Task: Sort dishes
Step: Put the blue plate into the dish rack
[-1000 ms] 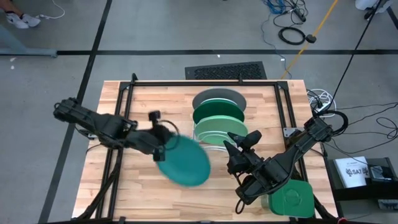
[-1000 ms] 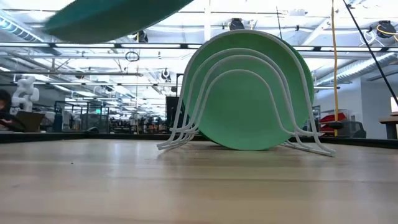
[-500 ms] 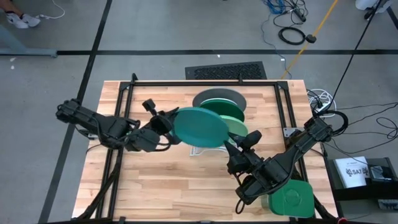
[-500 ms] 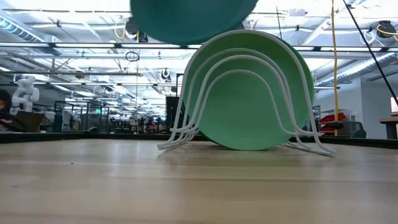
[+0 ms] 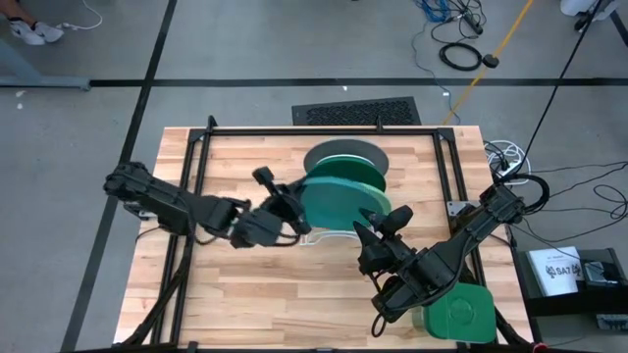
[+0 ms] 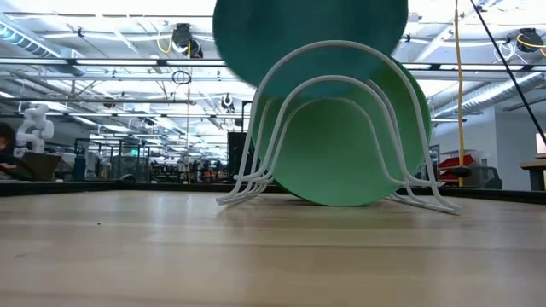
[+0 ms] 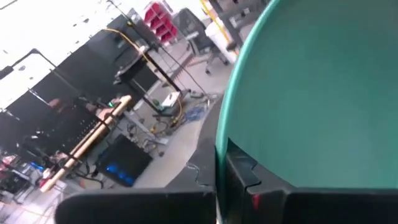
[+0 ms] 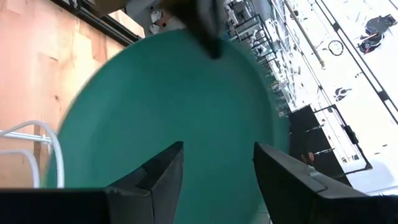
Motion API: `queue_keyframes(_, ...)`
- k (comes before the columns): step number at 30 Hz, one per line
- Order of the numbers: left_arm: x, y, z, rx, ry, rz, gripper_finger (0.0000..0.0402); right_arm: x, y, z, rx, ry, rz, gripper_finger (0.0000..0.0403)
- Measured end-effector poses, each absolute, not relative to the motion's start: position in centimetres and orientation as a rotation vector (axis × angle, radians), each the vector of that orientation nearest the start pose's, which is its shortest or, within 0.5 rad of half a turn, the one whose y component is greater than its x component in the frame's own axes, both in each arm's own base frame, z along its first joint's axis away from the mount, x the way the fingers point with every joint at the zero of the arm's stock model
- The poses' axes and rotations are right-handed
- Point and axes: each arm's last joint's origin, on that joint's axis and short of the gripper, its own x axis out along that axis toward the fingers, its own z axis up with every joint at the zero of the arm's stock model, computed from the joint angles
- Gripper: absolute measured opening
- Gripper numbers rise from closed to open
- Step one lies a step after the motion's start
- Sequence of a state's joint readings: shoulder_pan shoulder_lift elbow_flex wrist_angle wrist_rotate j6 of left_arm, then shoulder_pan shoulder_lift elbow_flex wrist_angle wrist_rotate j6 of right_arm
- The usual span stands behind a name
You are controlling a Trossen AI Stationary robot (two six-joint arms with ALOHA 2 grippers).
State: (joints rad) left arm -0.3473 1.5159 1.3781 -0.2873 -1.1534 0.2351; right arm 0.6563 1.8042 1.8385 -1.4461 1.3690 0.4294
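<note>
Three plates sit racked at frame centre; the left gripper (image 5: 294,208) (clamped on its rim) holds the teal plate (image 5: 336,202) above the rack (image 6: 256,183).

The plate (image 5: 335,202) hangs above the rack's (image 5: 324,235) near end, probably just before the other racked plates (image 5: 345,162).

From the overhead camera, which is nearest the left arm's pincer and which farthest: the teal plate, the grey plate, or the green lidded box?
1. Teal plate: gripped at its edge by the left pincer, over the front of the white wire rack.
2. Grey plate: at the back of the rack, beyond the teal one.
3. Green lidded box: at the table's front right corner, beneath the right arm.
</note>
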Motion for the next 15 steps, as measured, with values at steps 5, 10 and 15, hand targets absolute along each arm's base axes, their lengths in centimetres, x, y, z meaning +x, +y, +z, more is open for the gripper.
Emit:
queue_keyframes(5, 33.9, -9.5, 32.9, 0.533, 0.469, 0.751, 0.0, 28.3, 18.2, 35.6, -0.824, 0.595, -0.71, 0.0187)
queue_keyframes(10, 35.8, -10.1, 30.3, 0.506, 0.474, 0.762, 0.0, 28.3, 18.2, 35.6, -0.824, 0.596, -0.711, 0.0187)
queue_keyframes(15, 36.9, -10.5, 28.4, 0.53, 0.5, 0.757, 0.0, 28.3, 18.2, 35.6, -0.823, 0.596, -0.711, 0.0187)
